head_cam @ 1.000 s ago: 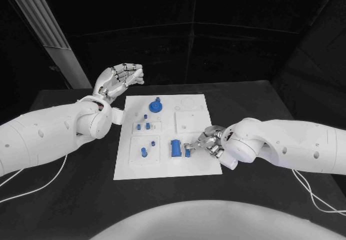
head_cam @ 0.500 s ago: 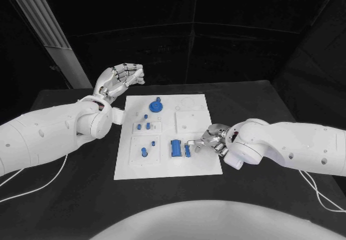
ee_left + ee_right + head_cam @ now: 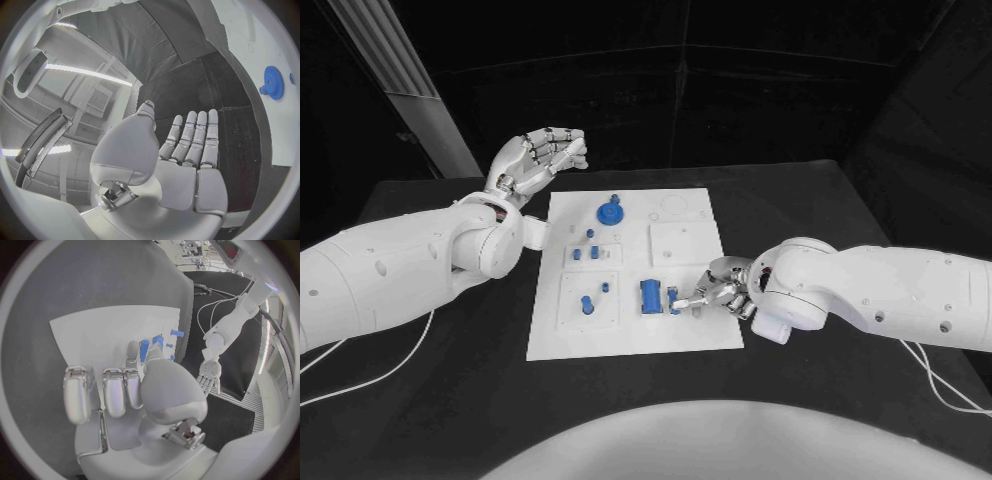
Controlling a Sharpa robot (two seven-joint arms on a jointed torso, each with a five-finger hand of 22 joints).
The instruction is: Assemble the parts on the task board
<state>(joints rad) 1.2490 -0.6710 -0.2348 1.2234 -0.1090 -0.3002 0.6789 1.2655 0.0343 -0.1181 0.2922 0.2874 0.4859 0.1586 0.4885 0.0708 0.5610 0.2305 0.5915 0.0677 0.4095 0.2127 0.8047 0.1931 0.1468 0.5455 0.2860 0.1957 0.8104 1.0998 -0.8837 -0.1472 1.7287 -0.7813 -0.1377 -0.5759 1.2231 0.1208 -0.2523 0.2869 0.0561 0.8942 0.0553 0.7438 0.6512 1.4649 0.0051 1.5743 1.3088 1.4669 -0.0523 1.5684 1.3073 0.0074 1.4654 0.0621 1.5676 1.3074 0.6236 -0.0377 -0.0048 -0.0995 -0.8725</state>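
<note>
With my right thumb and finger apart at the small blue part (image 3: 675, 301) near the task board's (image 3: 689, 340) right edge, I should seat it straight and slowly, my left hand (image 3: 540, 155) loosely curled and empty.

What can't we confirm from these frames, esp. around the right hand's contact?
- Head view: the right hand covers where its fingertips come near the small blue part; touch is unclear.
- Right wrist view: most of that part shows between the thumb and a finger.
- Left wrist view: the blue gear sits at the circle's rim, large enough to show its teeth.
- Head view: the task board recesses are too faint to read.
</note>
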